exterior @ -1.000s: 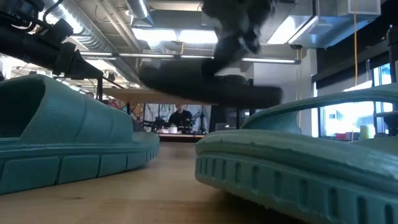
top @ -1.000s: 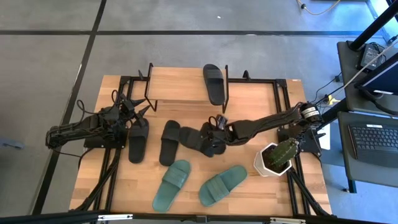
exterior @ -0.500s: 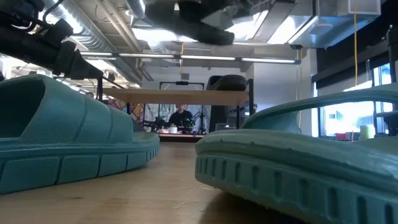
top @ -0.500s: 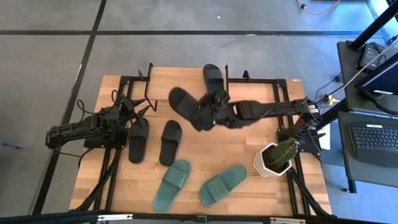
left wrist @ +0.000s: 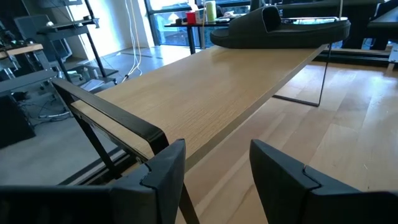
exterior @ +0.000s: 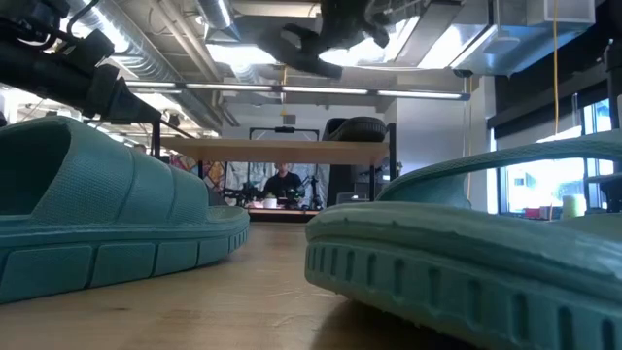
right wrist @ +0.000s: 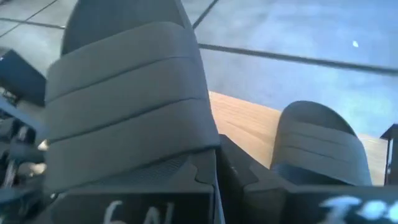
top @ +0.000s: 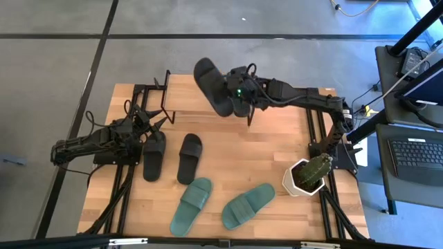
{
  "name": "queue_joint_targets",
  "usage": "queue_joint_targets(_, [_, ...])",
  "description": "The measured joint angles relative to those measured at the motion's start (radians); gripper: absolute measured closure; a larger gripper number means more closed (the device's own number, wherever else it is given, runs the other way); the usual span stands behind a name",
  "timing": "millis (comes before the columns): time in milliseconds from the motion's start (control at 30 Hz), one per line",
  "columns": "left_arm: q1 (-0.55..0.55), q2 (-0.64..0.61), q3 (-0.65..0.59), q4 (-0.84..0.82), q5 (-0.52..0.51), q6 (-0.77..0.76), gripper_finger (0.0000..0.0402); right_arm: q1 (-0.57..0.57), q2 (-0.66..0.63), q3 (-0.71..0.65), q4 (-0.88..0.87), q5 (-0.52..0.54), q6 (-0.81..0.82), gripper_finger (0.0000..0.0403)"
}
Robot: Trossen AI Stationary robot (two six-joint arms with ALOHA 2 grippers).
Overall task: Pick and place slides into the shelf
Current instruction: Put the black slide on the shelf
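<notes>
My right gripper point(top: 235, 91) hangs over the shelf point(top: 188, 95) at the table's far middle, shut on a black slide point(top: 208, 83) whose wide strap point(right wrist: 124, 93) fills the right wrist view. A second black slide point(top: 241, 108) lies sole-down on the shelf's right end, partly under that gripper. Two more black slides point(top: 154, 153) point(top: 188, 158) and two teal slides point(top: 192, 205) point(top: 248, 205) lie flat on the table. My left gripper point(left wrist: 211, 168) waits open at the shelf's left end, touching nothing. My right gripper grips the black slide at the side edge of its strap point(right wrist: 202, 146), pinched between the two fingers. The fingers themselves hide the exact spot. They come slanting down from the table's right side. The slide is lifted clear above the shelf board, tilted.
A potted cactus point(top: 308, 174) stands near the table's right edge. The shelf's thin black frame legs point(left wrist: 106, 124) rise at both its ends. Bare board point(left wrist: 205, 87) shows on the shelf left of the resting slide. A person sits far behind the table point(exterior: 282, 183).
My right gripper has risen from the table's middle with the black slide, swung toward the far edge and rolled as it went. The slide is now lifted clear, high over the shelf, beside the slide resting there.
</notes>
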Motion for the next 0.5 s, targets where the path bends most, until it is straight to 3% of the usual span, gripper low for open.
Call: queue_joint_targets(500, [0.0, 0.0, 0.0, 0.001, 0.001, 0.001, 0.023, -0.035, 0.142, -0.001, 0.011, -0.027, 0.055, 0.0401])
